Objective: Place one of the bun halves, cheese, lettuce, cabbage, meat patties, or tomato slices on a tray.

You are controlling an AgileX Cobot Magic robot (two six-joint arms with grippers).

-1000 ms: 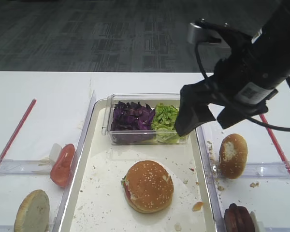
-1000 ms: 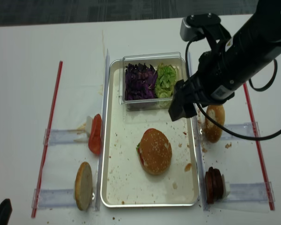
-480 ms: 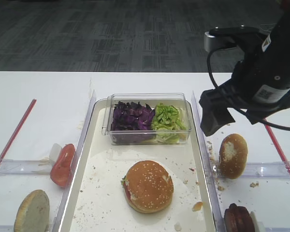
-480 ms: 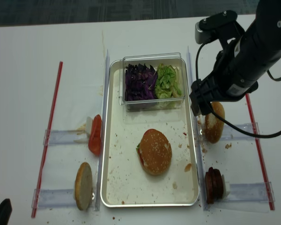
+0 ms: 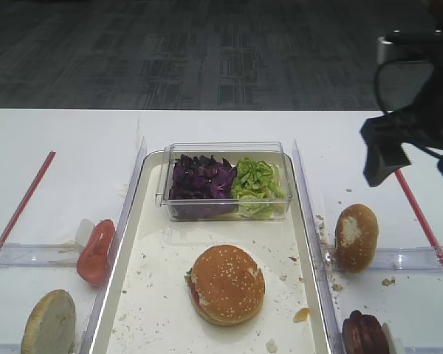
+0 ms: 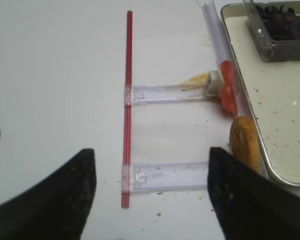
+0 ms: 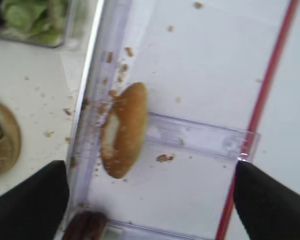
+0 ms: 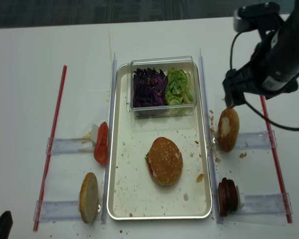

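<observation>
Right wrist view: my right gripper [image 7: 150, 195] is wide open w/ nothing held. Seeded bun w/ white torn patch [image 7: 122, 131] sits centre-left of frame, just above and left of gripper, on edge, long axis near vertical. Finished burger's bun top [image 5: 227, 284] sits at left edge on tray [image 5: 156, 310].

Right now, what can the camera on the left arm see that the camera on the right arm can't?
Only the left wrist view shows the tomato slices standing on edge beside the tray, the pale bun half just below them, and the purple cabbage in the clear box.

Only the right wrist view shows the seeded bun with the white torn patch, the green lettuce and the dark meat patties at the bottom edge.

Both show the off-white tray speckled with crumbs, and a red strip on the white table.
</observation>
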